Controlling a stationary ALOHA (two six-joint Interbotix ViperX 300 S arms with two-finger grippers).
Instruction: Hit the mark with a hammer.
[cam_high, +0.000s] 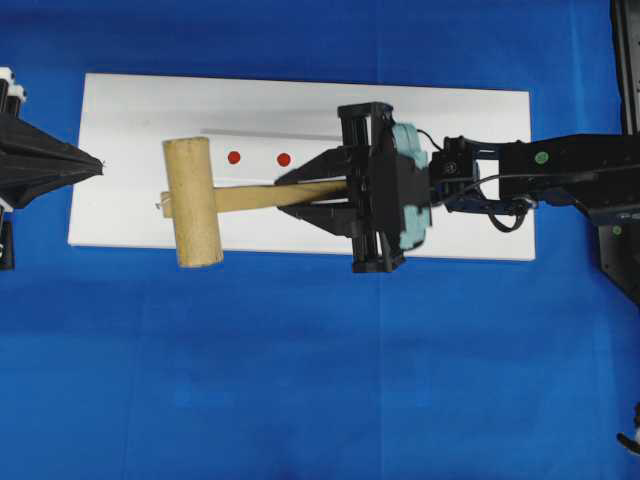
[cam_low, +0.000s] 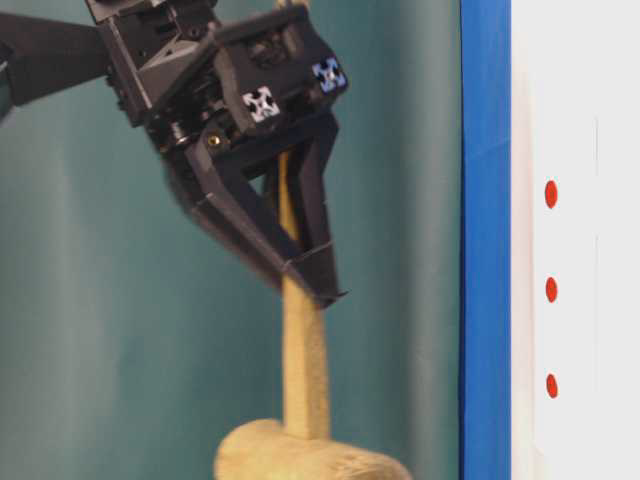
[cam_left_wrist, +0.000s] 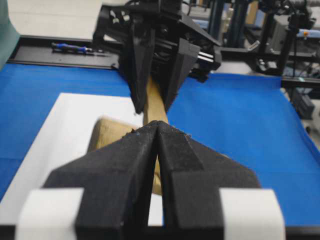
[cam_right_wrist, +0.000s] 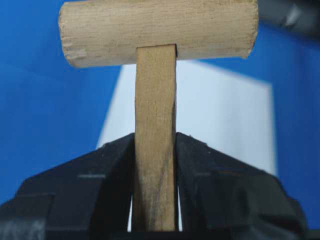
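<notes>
We find the right gripper (cam_high: 312, 193) clamped on the handle of the wooden mallet (cam_high: 195, 202), whose head hangs over the white board (cam_high: 140, 110) beside two red marks (cam_high: 234, 157); the left gripper (cam_high: 95, 165) is closed, empty, off the board's edge

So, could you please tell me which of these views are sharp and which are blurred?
Overhead: mostly crisp, hammer handle slightly smeared. Table-level: right end effector motion-blurred along its edges, red marks sharp. Left wrist: left end effector sharp, the hammer behind it soft. Right wrist: handle sharp, white board defocused.
</notes>
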